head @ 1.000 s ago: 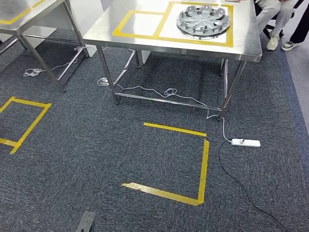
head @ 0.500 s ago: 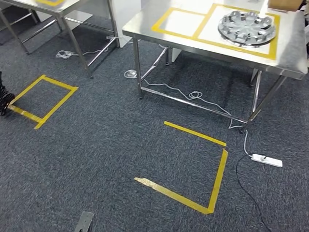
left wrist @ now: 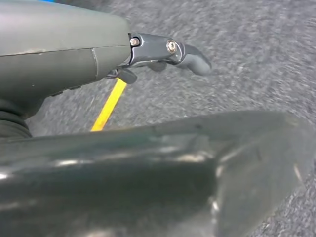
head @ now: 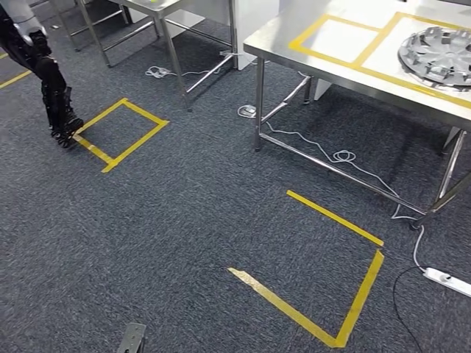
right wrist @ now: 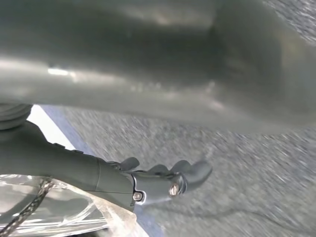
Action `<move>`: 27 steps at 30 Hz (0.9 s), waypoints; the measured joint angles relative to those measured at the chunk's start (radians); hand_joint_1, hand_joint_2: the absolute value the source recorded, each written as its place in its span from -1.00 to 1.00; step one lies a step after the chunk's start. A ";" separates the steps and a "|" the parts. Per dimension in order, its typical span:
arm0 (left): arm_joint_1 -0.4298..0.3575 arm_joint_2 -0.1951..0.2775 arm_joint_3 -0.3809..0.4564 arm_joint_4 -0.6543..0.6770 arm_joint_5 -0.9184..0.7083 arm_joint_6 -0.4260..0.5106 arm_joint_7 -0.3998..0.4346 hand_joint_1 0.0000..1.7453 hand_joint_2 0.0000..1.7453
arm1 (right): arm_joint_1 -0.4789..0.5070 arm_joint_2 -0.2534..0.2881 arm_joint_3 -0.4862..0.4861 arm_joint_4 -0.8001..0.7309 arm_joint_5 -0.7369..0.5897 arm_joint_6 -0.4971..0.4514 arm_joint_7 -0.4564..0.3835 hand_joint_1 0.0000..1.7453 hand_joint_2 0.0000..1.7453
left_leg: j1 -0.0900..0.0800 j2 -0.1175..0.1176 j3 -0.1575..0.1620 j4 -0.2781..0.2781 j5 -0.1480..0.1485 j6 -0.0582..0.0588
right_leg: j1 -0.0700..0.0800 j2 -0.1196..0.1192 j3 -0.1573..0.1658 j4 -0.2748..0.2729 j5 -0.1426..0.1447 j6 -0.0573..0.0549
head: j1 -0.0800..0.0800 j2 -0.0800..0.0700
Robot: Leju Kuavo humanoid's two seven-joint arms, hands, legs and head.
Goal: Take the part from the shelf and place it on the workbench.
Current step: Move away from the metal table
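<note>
A silver wheel-cover part point(head: 438, 57) lies inside a yellow-taped field on the steel workbench point(head: 333, 62) at the upper right of the head view. My left hand point(left wrist: 164, 49) hangs over the grey carpet with its fingers stretched out and nothing in them. My right hand point(right wrist: 160, 180) also hangs above the carpet, fingers extended and apart, holding nothing. A thick grey thumb, blurred, lies across each wrist view.
Two yellow tape squares mark the carpet, one on the left point(head: 119, 132) and one near me point(head: 333, 294). Cables point(head: 338, 158) and a white power strip point(head: 447, 279) lie under the workbench. A second steel table point(head: 161, 9) stands at the back. Dark legs point(head: 53, 92) stand at the far left.
The camera has turned left, so the whole scene slid right. The workbench and part now sit at the right edge, and the dark legs have come into view.
</note>
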 joint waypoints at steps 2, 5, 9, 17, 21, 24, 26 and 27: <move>-0.003 -0.001 0.000 0.000 0.000 0.000 0.000 -1.00 -1.00 | 0.002 -0.001 0.000 0.000 0.000 0.000 0.000 -1.00 -1.00 | 0.006 0.054 -0.061 0.129 -0.063 -0.012 | 0.003 -0.034 0.003 0.000 -0.004 -0.006 | -0.005 0.000; -0.001 -0.001 0.000 0.000 0.000 0.000 -0.001 -1.00 -1.00 | 0.003 -0.001 0.000 0.000 0.000 0.000 0.001 -1.00 -1.00 | 0.016 0.071 -0.099 0.213 -0.073 -0.020 | 0.005 -0.081 0.007 0.000 -0.010 -0.006 | -0.006 0.000; -0.003 -0.001 0.000 0.000 0.000 0.000 -0.002 -1.00 -1.00 | -0.001 -0.001 0.000 0.000 0.000 0.000 0.001 -1.00 -1.00 | 0.004 0.136 0.026 -0.027 0.029 -0.001 | 0.009 -0.130 0.022 0.001 -0.023 0.007 | -0.005 0.000; -0.003 -0.002 0.001 0.000 -0.001 0.000 -0.002 -1.00 -1.00 | -0.005 -0.002 0.004 0.000 0.001 0.001 0.002 -1.00 -1.00 | 0.006 0.075 0.045 -0.080 0.038 0.039 | 0.007 -0.057 -0.048 0.167 -0.127 0.038 | 0.004 0.000; -0.002 -0.003 0.001 0.000 -0.001 0.000 -0.002 -1.00 -1.00 | 0.000 -0.003 0.004 0.000 0.001 0.001 0.004 -1.00 -1.00 | 0.005 0.018 0.049 -0.078 0.037 0.040 | 0.007 -0.035 -0.116 0.245 -0.104 0.039 | 0.005 0.000; -0.003 -0.004 0.001 0.000 -0.001 0.000 -0.002 -1.00 -1.00 | -0.002 -0.003 0.005 0.000 0.000 0.001 0.004 -1.00 -1.00 | 0.006 -0.022 0.047 -0.068 0.030 0.028 | -0.002 0.026 -0.040 0.052 -0.007 0.039 | 0.005 0.000; -0.004 -0.003 0.001 0.000 -0.001 0.000 -0.002 -1.00 -1.00 | -0.003 -0.003 0.005 0.000 0.000 0.001 0.004 -1.00 -1.00 | 0.008 -0.044 0.038 -0.062 0.031 0.014 | -0.003 0.053 -0.020 0.014 -0.005 0.034 | 0.005 0.000; -0.003 -0.003 0.001 0.001 -0.001 0.000 -0.002 -1.00 -1.00 | -0.003 -0.003 0.005 0.000 -0.001 0.001 0.005 -1.00 -1.00 | 0.011 -0.055 0.034 -0.062 0.033 0.008 | -0.001 0.042 -0.017 0.013 -0.004 0.028 | 0.005 0.000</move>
